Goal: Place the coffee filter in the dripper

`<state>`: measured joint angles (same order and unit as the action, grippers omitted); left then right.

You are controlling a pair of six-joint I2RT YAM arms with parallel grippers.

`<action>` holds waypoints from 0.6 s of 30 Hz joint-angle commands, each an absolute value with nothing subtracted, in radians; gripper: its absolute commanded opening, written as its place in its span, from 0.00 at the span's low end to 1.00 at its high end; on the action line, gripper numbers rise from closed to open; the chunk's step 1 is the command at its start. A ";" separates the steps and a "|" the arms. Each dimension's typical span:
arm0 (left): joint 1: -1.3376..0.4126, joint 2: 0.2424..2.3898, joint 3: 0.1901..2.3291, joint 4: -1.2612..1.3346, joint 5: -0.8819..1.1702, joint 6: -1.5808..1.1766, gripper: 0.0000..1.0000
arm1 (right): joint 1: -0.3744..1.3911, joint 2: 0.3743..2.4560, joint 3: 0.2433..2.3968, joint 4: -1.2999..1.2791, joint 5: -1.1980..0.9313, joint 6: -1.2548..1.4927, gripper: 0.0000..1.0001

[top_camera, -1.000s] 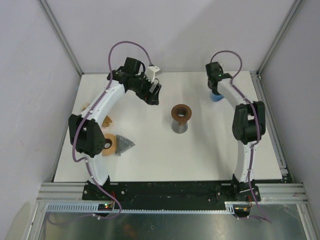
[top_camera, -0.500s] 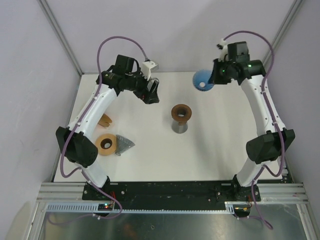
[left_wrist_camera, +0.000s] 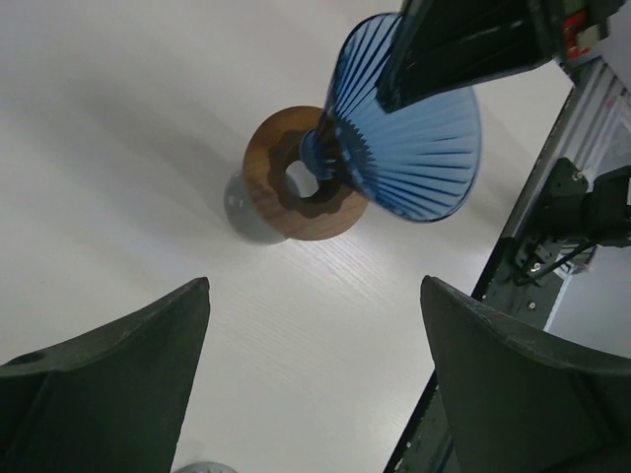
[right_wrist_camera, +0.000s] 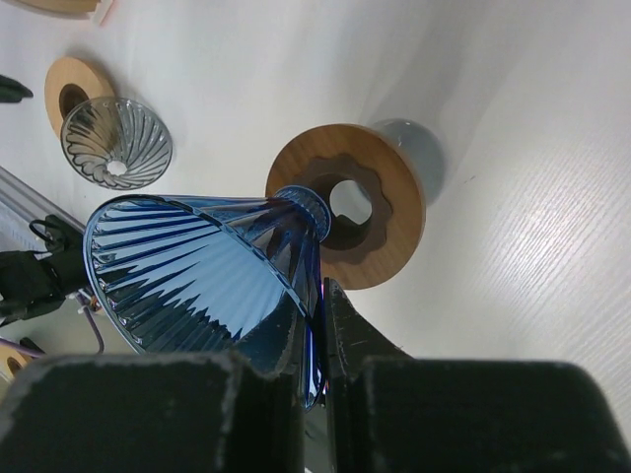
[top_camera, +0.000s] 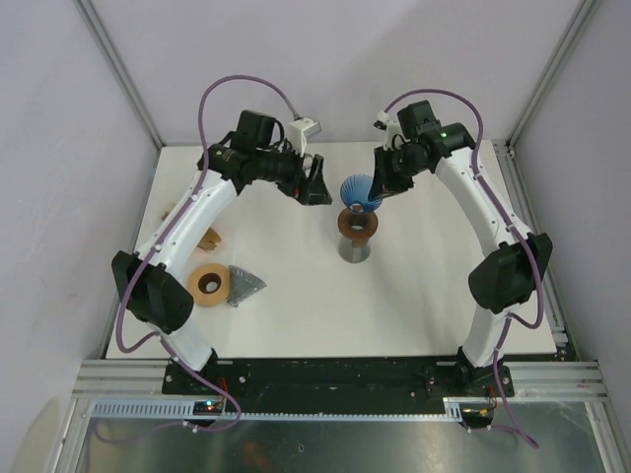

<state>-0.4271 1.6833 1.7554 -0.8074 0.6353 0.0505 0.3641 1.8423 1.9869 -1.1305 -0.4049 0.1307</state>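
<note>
1. Blue dripper (right_wrist_camera: 197, 276) is held tilted, its stem at the hole of the wooden ring (right_wrist_camera: 380, 232). Its wall is pinched by the right gripper (right_wrist_camera: 317, 325). A slip or crooked seating is judged possible, given the thin grip and the lean.
2. Coffee filter is not identified with certainty; a tan piece (top_camera: 209, 237) lies at table left.
3. Left gripper (left_wrist_camera: 315, 296) is spread wide and empty; a knock against the cone is a risk.
4. Dripper: glossy, ribbed, translucent cone. Ring: matte wood, scalloped hole, on grey base (top_camera: 355, 251).

One blue dripper (right_wrist_camera: 197, 266), one clear dripper (right_wrist_camera: 116, 143), two wooden rings (right_wrist_camera: 399, 222), one cup (right_wrist_camera: 419, 148).
</note>
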 commanded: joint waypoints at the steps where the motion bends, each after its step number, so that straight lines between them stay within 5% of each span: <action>1: -0.462 1.698 1.756 -0.732 0.633 -0.060 0.91 | 0.369 1.860 1.975 -1.132 -0.424 0.133 0.00; 18: -0.518 1.811 1.767 -0.639 0.541 -0.156 0.79 | 0.380 1.918 1.941 -1.142 -0.414 0.106 0.00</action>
<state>-0.4950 1.8038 1.7542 -0.6781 0.5529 -0.1314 0.3710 1.9106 1.9301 -1.1343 -0.4015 0.1211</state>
